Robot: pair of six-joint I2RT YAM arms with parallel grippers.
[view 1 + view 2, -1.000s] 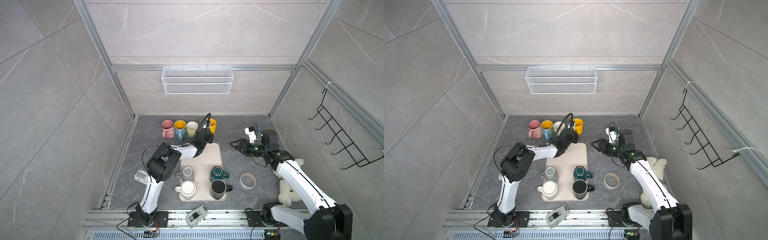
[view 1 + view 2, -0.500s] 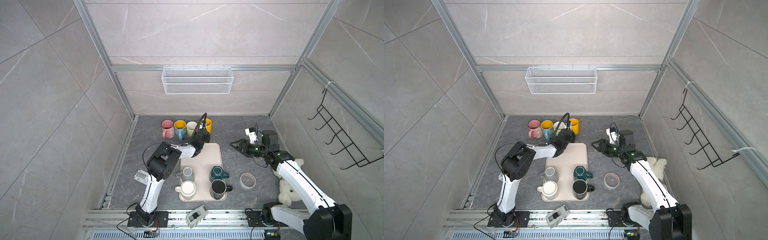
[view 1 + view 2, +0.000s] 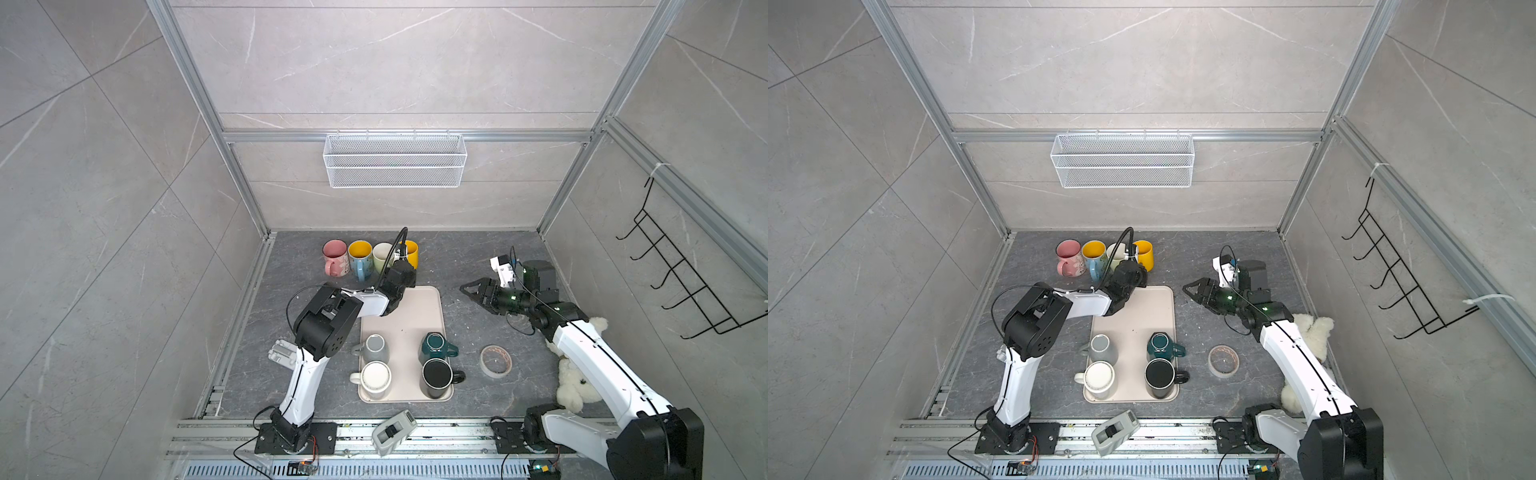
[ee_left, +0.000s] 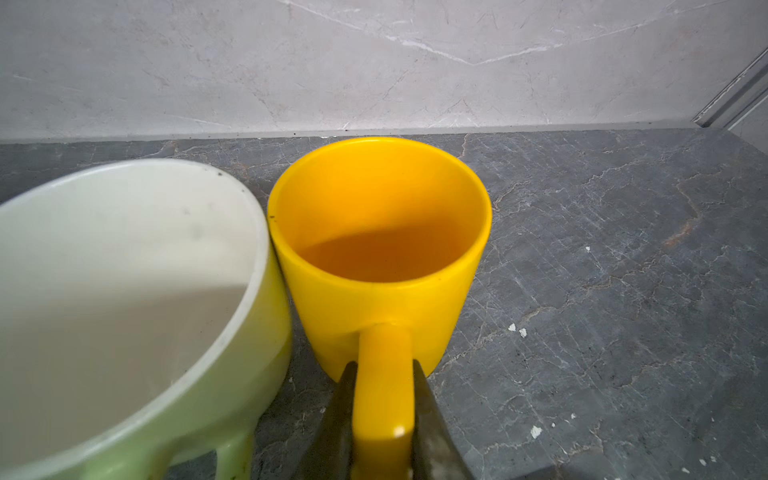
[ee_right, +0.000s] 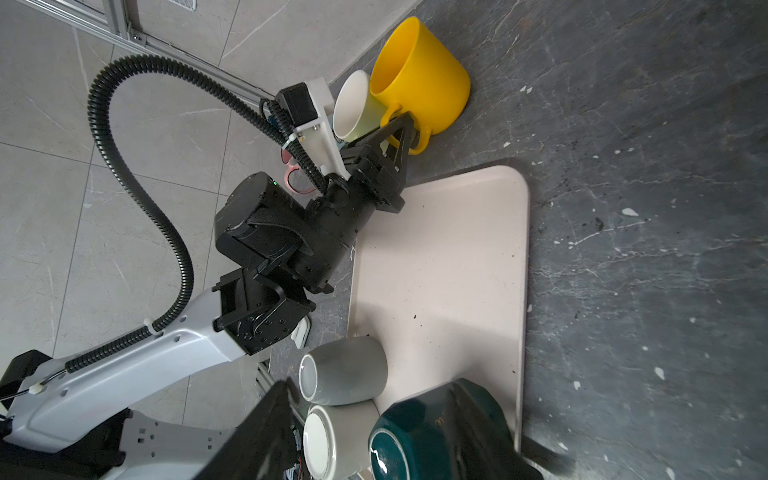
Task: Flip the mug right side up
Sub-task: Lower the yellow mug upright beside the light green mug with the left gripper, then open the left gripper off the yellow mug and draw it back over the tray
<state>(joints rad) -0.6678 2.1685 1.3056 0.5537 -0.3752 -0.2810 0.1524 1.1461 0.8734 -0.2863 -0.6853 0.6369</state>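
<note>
As my left gripper (image 4: 384, 368) clenches the handle of the yellow mug (image 4: 380, 232), mug upright, near the back edge of the bench (image 3: 457, 253), just beside the green mug (image 4: 124, 291), right gripper (image 3: 467, 289) released, off the right edge of the tray (image 3: 415, 316).

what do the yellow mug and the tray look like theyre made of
Yellow mug: probably glazed ceramic. It has a thick rounded rim, an even glossy colour and a small bright glint on the handle.
Tray: likely moulded plastic with a matte beige finish. It reflects dully and has soft rounded corners and a low raised lip. Melamine can't be ruled out.
</note>
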